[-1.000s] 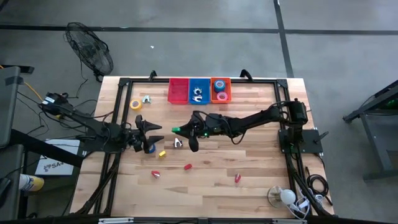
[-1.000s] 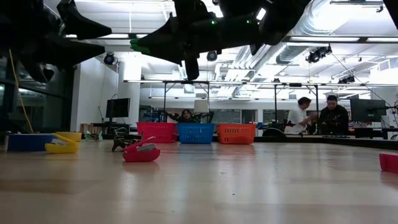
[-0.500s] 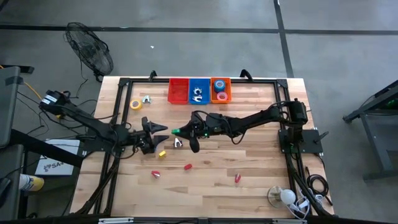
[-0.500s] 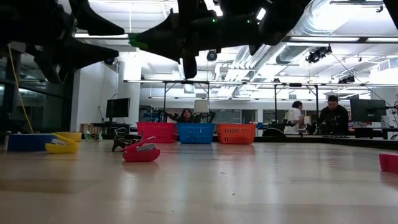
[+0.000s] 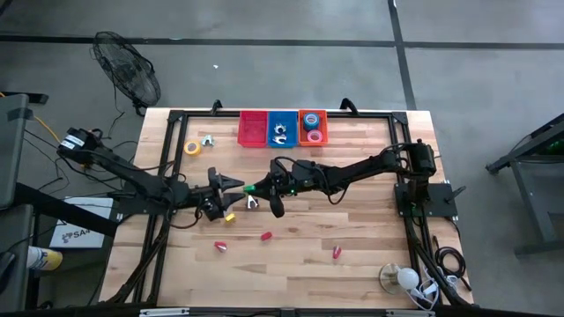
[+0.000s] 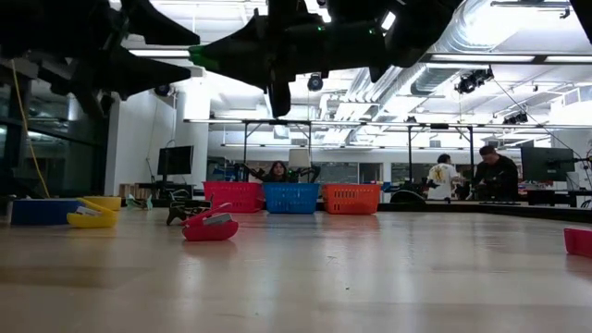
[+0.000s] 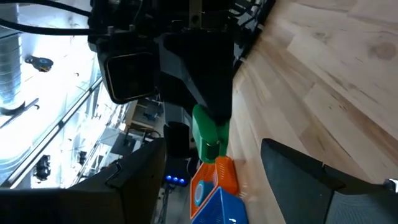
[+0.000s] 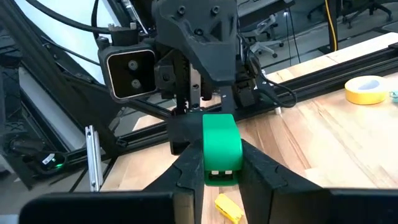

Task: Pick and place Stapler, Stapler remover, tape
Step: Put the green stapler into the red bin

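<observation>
My left gripper (image 5: pixel 231 187) and right gripper (image 5: pixel 251 187) meet nose to nose mid-bench (image 5: pixel 352 229). Three baskets (image 5: pixel 282 128) line the far edge; a tape roll (image 5: pixel 192 149) lies toward the far left corner.

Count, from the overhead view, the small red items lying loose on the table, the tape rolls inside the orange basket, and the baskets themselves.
Red items on the table: 3
Tape rolls in the orange basket: 2
Baskets: 3
Total: 8
</observation>
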You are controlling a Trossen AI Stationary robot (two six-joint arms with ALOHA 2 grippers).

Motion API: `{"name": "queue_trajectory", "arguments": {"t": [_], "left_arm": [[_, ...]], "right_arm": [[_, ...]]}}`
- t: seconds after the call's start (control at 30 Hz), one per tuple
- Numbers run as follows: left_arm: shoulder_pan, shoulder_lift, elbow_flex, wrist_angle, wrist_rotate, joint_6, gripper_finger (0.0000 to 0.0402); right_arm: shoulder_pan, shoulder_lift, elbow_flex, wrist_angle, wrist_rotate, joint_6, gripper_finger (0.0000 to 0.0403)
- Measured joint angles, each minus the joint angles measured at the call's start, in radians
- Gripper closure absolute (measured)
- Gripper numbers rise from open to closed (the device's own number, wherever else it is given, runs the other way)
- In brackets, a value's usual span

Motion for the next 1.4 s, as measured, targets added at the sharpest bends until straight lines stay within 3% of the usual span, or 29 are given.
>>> {"name": "queue_trajectory", "arguments": {"t": [0.33, 0.6, 0.87, 1.4], "left_arm": [[0.132, 0.021, 0.007, 0.005, 0.214, -0.077, 0.0143], [0.137, 0.021, 0.007, 0.019, 0.292, -0.095, 0.0196], [0.137, 0.021, 0.007, 0.01, 0.294, -0.106, 0.023], [0.137, 0.021, 0.006, -0.004, 0.29, -0.134, 0.0232]], "right_arm": [[0.0, 0.0, 0.0, -0.006, -0.011, -0.008, 0.0338], [0.0, 0.0, 0.0, -0.029, -0.011, -0.023, 0.0337], [0.0, 0.0, 0.0, -0.031, -0.011, -0.026, 0.0338], [0.002, 0.0, 0.0, -0.031, -0.017, -0.026, 0.0339]]}}
